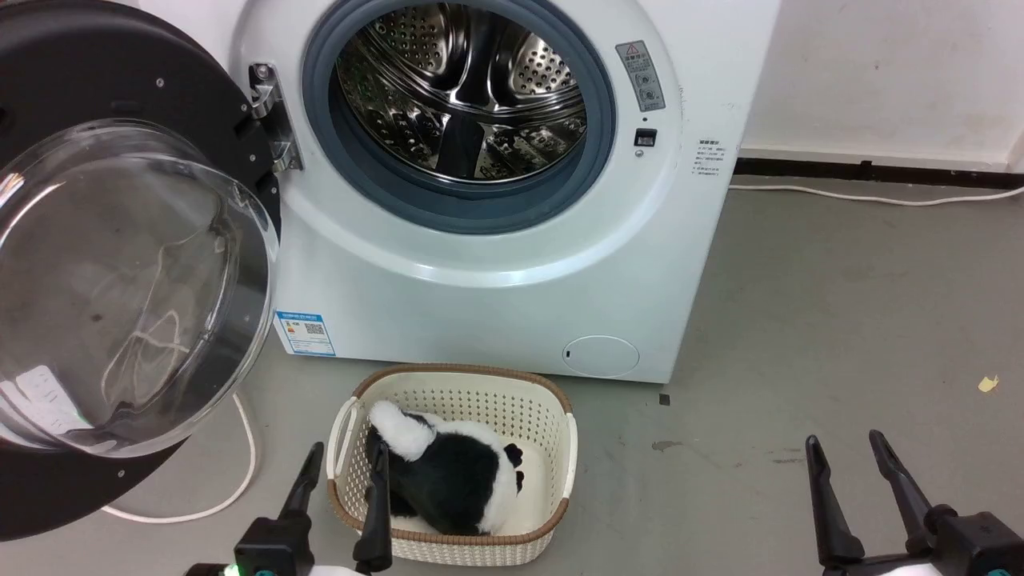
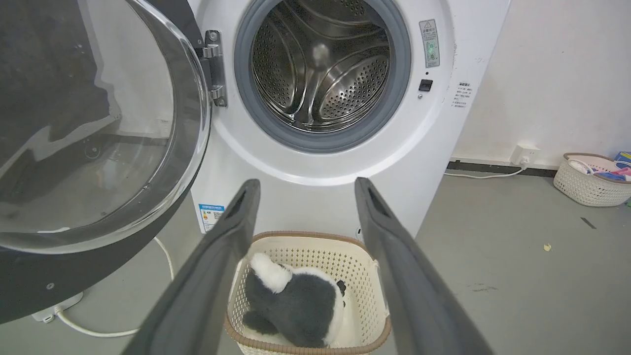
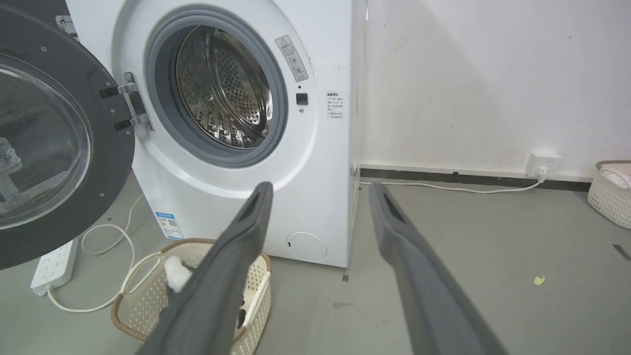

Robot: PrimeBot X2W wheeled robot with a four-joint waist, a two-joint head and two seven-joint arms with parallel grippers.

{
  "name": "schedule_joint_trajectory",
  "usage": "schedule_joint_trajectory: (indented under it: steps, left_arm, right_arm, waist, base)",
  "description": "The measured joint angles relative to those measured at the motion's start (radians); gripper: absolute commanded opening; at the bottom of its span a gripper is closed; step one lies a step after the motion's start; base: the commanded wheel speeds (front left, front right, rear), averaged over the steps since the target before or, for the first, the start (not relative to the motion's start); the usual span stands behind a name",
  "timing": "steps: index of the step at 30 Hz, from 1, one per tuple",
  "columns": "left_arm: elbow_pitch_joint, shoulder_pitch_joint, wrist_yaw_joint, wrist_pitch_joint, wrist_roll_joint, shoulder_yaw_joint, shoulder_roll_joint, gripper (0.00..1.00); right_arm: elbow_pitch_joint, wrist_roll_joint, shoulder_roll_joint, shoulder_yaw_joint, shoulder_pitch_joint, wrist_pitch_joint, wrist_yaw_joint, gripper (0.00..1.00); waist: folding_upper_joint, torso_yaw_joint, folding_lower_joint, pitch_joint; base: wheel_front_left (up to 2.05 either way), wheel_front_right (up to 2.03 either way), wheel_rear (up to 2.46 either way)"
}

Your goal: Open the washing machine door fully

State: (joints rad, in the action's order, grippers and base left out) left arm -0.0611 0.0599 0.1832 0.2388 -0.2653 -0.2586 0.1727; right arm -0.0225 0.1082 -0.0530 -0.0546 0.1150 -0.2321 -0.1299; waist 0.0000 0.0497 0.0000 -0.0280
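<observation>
As the round black door (image 1: 128, 264) hangs swung wide on its hinge (image 1: 272, 120) at the left of the opening, the steel drum (image 1: 464, 88) of the white washing machine (image 1: 496, 320) is laid bare, ringed by a grey-blue rubber seal (image 1: 376, 184). The door's bulging glass centre is turned out into the room, and it is touched by neither hand. The left hand (image 1: 348, 452) is seen low over the near side of the floor (image 1: 800, 320), its two dark fingers spread apart with nothing held between them. One finger is lined up against the near-left rim of the cream basket (image 1: 564, 448); whether contact is made there cannot be told. The right hand (image 1: 844, 438) is found well off to the right over bare floor, its fingers likewise parted and empty. A black-and-white soft toy (image 1: 456, 480) is lodged in the basket, which is set just in front of the machine. A white cable (image 1: 244, 448) is looped on the floor under the door, and a power strip (image 3: 54, 264) is spotted beside it. A blue sticker (image 1: 304, 332) is stuck at the machine's lower left corner.
</observation>
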Motion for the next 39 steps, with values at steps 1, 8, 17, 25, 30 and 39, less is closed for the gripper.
schedule_joint_trajectory:
  steps: [1, 8, 17, 25, 30, 39]
  left_arm:
    - [-0.002, 0.000, 0.000, 0.000, 0.000, -0.002, 0.000, 1.00]
    - [-0.019, -0.004, 0.003, 0.001, 0.011, -0.018, 0.000, 1.00]
    - [-0.028, -0.018, 0.009, 0.001, 0.019, -0.022, 0.002, 1.00]
    - [-0.027, -0.019, 0.013, -0.002, 0.017, -0.025, 0.005, 1.00]
    - [-0.026, -0.019, 0.020, -0.002, 0.016, -0.029, 0.008, 1.00]
    - [-0.026, -0.019, 0.020, -0.010, 0.016, -0.029, 0.004, 0.00]
  right_arm:
    - [0.000, 0.000, 0.000, 0.001, 0.000, 0.000, 0.000, 1.00]
    - [-0.001, 0.000, 0.000, 0.001, 0.000, 0.000, 0.000, 1.00]
    - [-0.003, 0.006, 0.000, 0.008, 0.000, -0.004, 0.000, 1.00]
    - [-0.003, 0.006, 0.000, 0.010, 0.000, -0.008, 0.000, 1.00]
    - [-0.003, 0.007, 0.000, 0.011, 0.000, -0.008, 0.000, 1.00]
    - [-0.003, 0.007, 0.000, 0.011, 0.000, -0.007, 0.000, 0.00]
  waist:
    - [0.0000, 0.001, 0.0000, 0.000]
    - [0.0000, 0.008, 0.0000, 0.002]
    - [0.0000, 0.008, 0.0000, 0.005]
    - [0.0000, 0.007, 0.0000, 0.006]
    - [0.0000, 0.010, 0.0000, 0.007]
    - [0.0000, 0.011, 0.0000, 0.008]
  base:
    - [0.00, 0.00, 0.00]
    - [0.00, 0.00, 0.00]
    - [0.00, 0.00, 0.00]
    - [0.00, 0.00, 0.00]
    - [0.00, 0.00, 0.00]
    - [0.00, 0.00, 0.00]
